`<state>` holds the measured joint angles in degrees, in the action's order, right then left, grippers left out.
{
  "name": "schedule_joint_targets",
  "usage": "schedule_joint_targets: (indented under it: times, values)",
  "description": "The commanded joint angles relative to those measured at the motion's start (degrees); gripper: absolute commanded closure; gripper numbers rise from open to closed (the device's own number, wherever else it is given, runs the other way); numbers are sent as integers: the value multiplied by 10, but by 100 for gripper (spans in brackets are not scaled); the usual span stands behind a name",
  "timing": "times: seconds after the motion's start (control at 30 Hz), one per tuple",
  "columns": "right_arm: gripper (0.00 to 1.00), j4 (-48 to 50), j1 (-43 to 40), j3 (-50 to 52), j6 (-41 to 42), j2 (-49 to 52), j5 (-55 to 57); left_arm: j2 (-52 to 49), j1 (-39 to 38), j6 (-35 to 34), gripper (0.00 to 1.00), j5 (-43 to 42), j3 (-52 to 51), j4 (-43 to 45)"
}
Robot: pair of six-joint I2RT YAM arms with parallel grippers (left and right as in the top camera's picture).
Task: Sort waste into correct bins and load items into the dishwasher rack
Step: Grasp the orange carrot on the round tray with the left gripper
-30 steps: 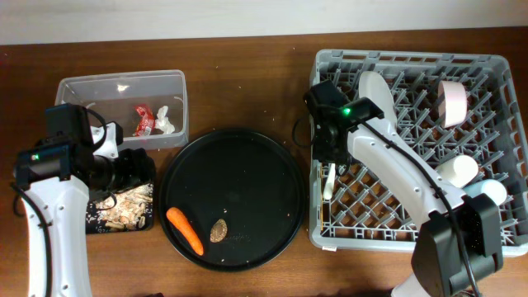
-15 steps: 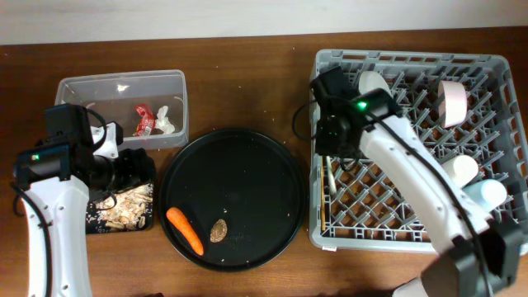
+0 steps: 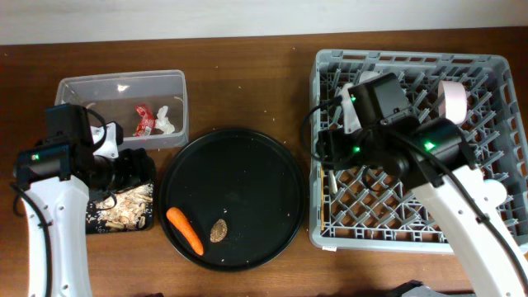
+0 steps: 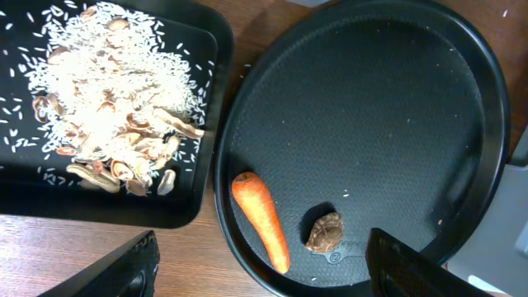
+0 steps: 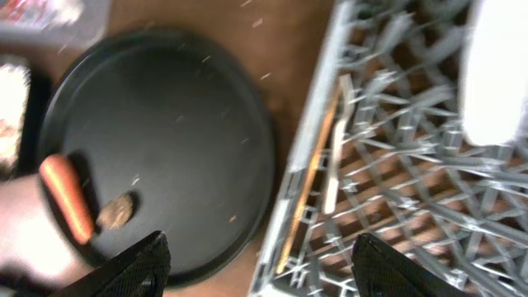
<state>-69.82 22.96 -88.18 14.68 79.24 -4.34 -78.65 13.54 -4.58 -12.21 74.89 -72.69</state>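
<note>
The left gripper (image 4: 262,237) is wide open and holds nothing. It hangs by the left side of the big round black tray (image 4: 371,107), which holds the orange carrot (image 4: 260,221). The small brown pit (image 4: 324,232) lies just beside the carrot on that tray. Next to the round tray sits the shallow black tray (image 4: 82,206). The pale food scraps (image 4: 107,99) are heaped in it (loose rice grains lie all around the heap).

Seen from above, the clear tub (image 3: 124,81) stands farther back on the table than the shallow black tray. The red wrapper (image 3: 145,120) and the white tissue (image 3: 167,122) lie side by side inside it.

The right gripper (image 5: 260,243) is partly open, with nothing between its fingers. It hovers over the left edge of the grey dishwasher rack (image 3: 412,59). The right wrist picture is blurry. Even so, the thin wooden chopstick (image 5: 309,186) and the white plastic fork (image 5: 334,165) can be seen in it. They lie next to each other in the rack, along its left wall. The pink bowl (image 3: 452,103) stands tipped on its edge among the pegs, near the back right of the rack. The right arm hides much of the middle of the rack from above.
</note>
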Motion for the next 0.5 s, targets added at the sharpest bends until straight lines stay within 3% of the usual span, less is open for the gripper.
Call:
schedule_joint_targets:
  times: [0.0, 0.17, 0.27, 0.47]
  values:
    - [27, -5, 3, -8, -36, 34, -74, -3, -1, -2, 20, -61, -19, -3]
    - [27, -11, 1, -8, -22, 41, -37, -3, -46, -8, 21, -67, -105, 14]
    - [26, -21, -10, -8, -22, 41, -19, -3, -80, -57, 20, -67, -179, 54]
    - [24, -53, -104, -8, -25, 41, -14, -3, -131, -112, 20, -67, -266, 121]
